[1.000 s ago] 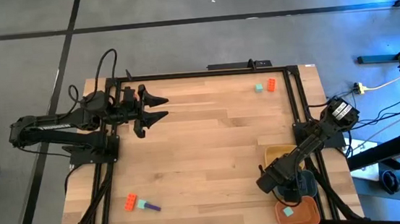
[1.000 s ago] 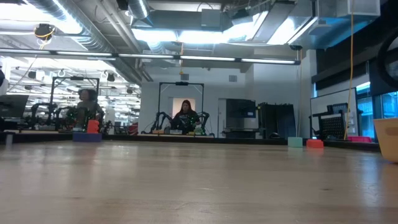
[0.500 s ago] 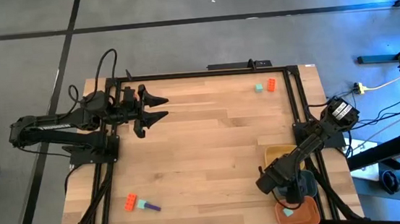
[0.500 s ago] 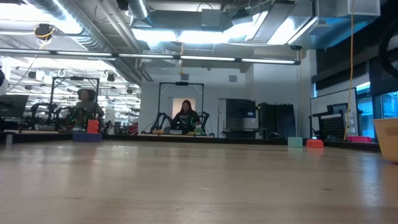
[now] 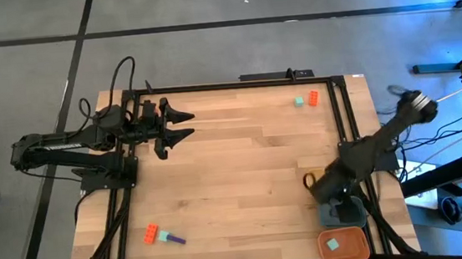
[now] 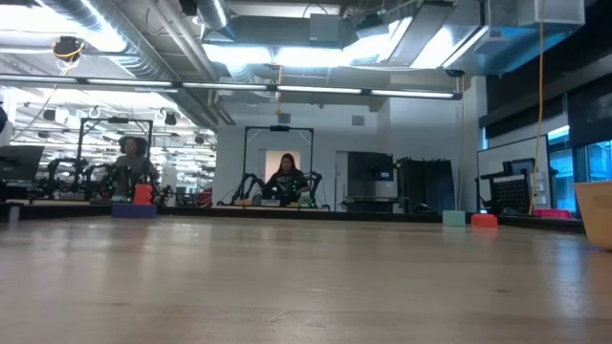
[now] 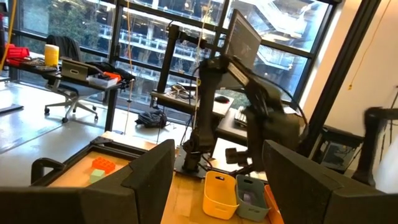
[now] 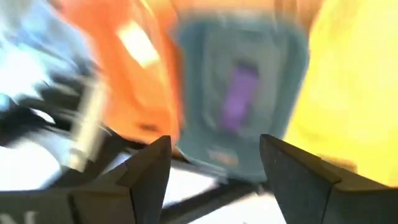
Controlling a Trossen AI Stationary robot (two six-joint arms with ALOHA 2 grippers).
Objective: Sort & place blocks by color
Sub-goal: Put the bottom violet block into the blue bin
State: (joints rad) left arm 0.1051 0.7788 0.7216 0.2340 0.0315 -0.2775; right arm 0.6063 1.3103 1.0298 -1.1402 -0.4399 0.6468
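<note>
My right hand [image 8: 214, 168] was open and held nothing. Its two dark fingers [image 8: 149, 174] stood apart. It hung over the trays at the right edge of the table [image 5: 234, 163]. Right under it was the blue-grey tray [image 8: 239, 106], and a small purple block [image 8: 236, 99] lay inside that tray. The block looked like a short bar, but it was blurry. Next to that tray sat the orange tray [image 5: 343, 245], and one tiny teal-green block [image 5: 333, 244] lay in it. On the other side was the yellow tray [image 7: 222, 194], mostly hidden under my arm from above.

My left hand [image 5: 182, 124] waited far off at the left side of the table, with its fingers wide open and empty.

More blocks were out on the bare wood. Near the far right corner a little teal-green block [image 5: 299, 101] sat just beside an orange-red block [image 5: 315, 99]. The orange-red one had small bumps on top. Near the front left corner another orange-red block [image 5: 151, 233] lay close to a short bar [image 5: 171, 238] that was teal-green at one end and purple at the other.
</note>
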